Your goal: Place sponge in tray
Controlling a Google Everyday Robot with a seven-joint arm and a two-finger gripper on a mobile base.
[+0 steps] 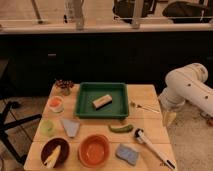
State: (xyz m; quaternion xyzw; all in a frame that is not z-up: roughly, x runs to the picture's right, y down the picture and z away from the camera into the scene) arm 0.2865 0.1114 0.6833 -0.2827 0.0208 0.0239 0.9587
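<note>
The sponge (127, 154), a small blue-grey pad, lies flat near the table's front right edge. Further back, at the middle of the table, stands the dark green tray (85, 105) with a tan oblong block (101, 101) lying in it. My gripper (169, 118) hangs off the table's right edge at the end of the white arm (189, 89). It points down, stands open and holds nothing. It is well to the right of the tray and behind the sponge.
On the table are an orange bowl (94, 150), a dark bowl with a banana (53, 152), a blue-grey triangular piece (70, 127), a green pickle (121, 128), a brush (152, 147), a fork (144, 106) and two small cups (56, 103); a black chair (10, 120) stands beside the table at the left.
</note>
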